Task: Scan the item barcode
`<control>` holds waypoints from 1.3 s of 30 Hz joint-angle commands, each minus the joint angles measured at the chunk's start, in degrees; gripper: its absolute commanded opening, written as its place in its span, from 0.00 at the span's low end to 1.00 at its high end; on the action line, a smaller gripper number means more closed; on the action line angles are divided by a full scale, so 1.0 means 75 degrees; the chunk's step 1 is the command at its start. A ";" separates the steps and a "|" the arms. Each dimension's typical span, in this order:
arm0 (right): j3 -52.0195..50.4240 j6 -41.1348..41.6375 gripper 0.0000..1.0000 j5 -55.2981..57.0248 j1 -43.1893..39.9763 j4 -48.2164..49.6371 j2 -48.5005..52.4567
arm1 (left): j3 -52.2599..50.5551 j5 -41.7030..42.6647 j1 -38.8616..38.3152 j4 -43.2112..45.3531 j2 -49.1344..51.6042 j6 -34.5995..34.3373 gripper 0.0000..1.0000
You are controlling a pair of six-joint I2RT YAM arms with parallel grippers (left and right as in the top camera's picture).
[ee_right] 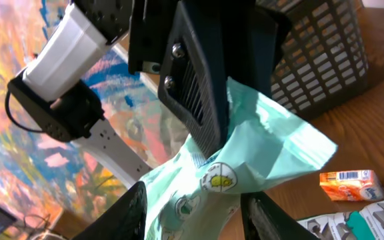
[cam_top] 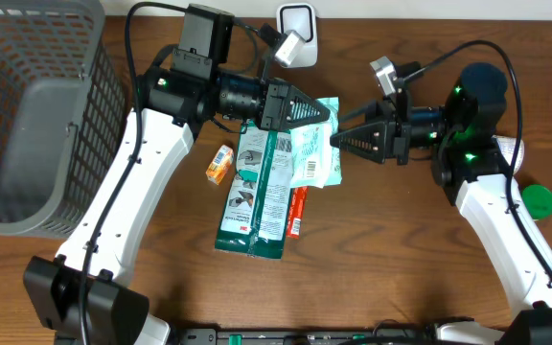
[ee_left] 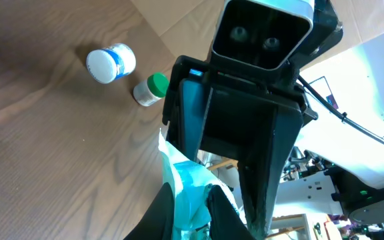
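Note:
The item is a pale teal packet [cam_top: 314,153], held up between both arms over the table's middle, and a barcode shows on its lower part. My left gripper [cam_top: 329,113] is shut on the packet's top edge; the left wrist view shows the teal film [ee_left: 187,179] pinched between the black fingers [ee_left: 165,207]. From the right, my right gripper [cam_top: 335,140] is at the packet's right edge. In the right wrist view the packet [ee_right: 259,147] is between the part-open fingers of that gripper [ee_right: 195,193], not yet gripped. A white scanner [cam_top: 295,21] stands at the table's back edge.
Under the packet lie a long green-and-white package [cam_top: 257,192], a red packet [cam_top: 297,211] and a small orange box [cam_top: 220,164]. A grey basket [cam_top: 36,115] fills the left side. A green-capped bottle [cam_top: 537,199] and a white bottle [ee_left: 110,62] stand at the right.

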 commanded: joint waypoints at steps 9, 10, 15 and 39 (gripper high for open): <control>0.0047 0.0676 0.33 0.0353 0.0271 0.0012 -0.0090 | -0.0017 0.0184 -0.0003 0.0009 -0.0012 0.0137 0.07; 0.0047 0.0676 0.33 0.0358 0.0321 0.0012 -0.0090 | -0.0017 0.0187 -0.0003 0.0009 -0.0012 0.0137 0.07; 0.0047 0.0673 0.33 0.0382 0.0487 0.0009 -0.0090 | -0.0017 0.0187 -0.0003 0.0009 -0.0012 0.0137 0.07; 0.0044 -0.0361 0.50 0.0154 0.0216 -0.0796 -0.0079 | -0.0017 0.0187 -0.0003 0.0006 -0.0012 0.0160 0.07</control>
